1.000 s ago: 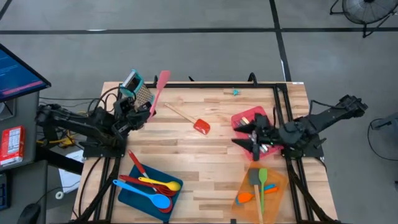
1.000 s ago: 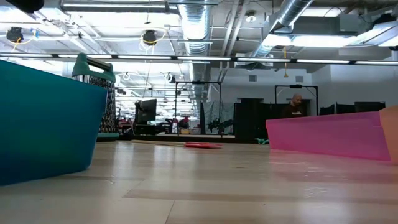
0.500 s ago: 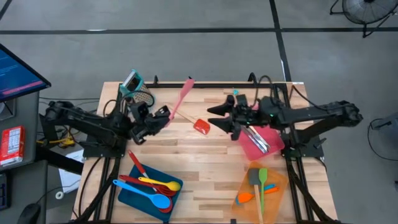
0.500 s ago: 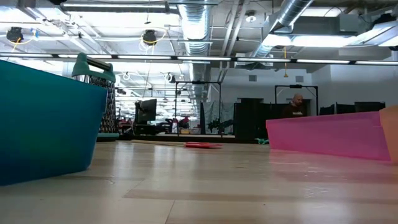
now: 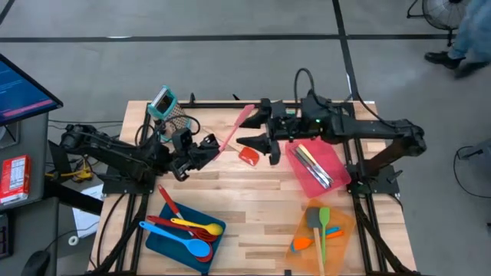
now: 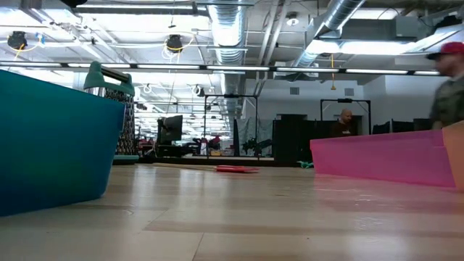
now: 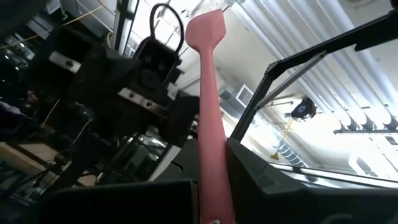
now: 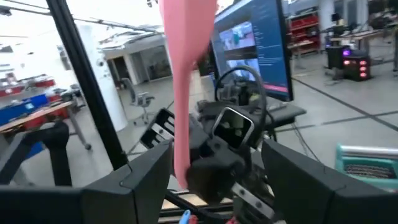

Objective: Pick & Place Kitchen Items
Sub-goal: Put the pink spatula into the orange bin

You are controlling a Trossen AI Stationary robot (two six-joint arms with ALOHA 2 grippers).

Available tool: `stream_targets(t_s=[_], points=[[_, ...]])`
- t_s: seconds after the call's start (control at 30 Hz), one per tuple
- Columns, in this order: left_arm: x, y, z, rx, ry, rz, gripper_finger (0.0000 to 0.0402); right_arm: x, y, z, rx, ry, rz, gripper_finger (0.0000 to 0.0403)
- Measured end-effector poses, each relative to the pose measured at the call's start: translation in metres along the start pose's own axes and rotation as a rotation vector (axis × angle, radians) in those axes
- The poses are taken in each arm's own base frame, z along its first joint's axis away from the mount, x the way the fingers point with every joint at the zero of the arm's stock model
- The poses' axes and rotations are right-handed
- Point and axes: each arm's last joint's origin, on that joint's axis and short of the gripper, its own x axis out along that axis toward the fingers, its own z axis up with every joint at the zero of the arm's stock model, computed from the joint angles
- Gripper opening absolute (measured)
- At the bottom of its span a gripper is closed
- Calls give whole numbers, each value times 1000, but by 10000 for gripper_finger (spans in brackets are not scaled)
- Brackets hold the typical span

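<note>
Above the middle of the table (image 5: 253, 192), the left gripper (image 5: 209, 146) holds a pink spatula (image 5: 234, 129) by its handle end, fingers narrowed tight on it, blade pointing up toward the far edge. The right gripper (image 5: 257, 144) faces it from the other side with fingers spread wide, the pink shaft standing between them but not yet pinched; the right wrist view shows the same.

The spatula looks light, slim and probably a little springy in the shaft, likely silicone or plastic, so it may swing or slip if pinched near the blade. A hold across the middle of the shaft, close to the left fingers, seems the safest place to take it.

Counted from above: one pink spatula in the air; one wooden-handled red scraper (image 5: 247, 155) lying on the table; one blue tray (image 5: 163, 239) with about four or five utensils in red, yellow and blue; one red tray (image 5: 337, 172) with a few metal pieces; one orange tray (image 5: 347, 222) with about three utensils; one grater (image 5: 170, 110) standing at the far left.
</note>
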Motion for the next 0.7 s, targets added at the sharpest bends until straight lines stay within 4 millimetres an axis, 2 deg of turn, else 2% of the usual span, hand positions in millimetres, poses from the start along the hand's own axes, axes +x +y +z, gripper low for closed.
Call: stream_targets(t_s=[0.3, 0.4, 0.53, 0.67, 0.7], points=[[0, 0, 0, 4, 0, 0, 27, 25, 0, 10, -43, -4, 83, 243], [0, 0, 0, 5, -1, 1, 27, 27, 0, 13, -64, -13, 83, 225], [0, 0, 0, 7, -3, 5, 28, 26, 1, 18, -74, -26, 86, 160], [0, 2, 1, 15, -5, 9, 28, 25, 2, 21, -77, -30, 117, 35], [0, 2, 1, 16, -4, 7, 28, 24, 1, 22, -77, -28, 128, 21]])
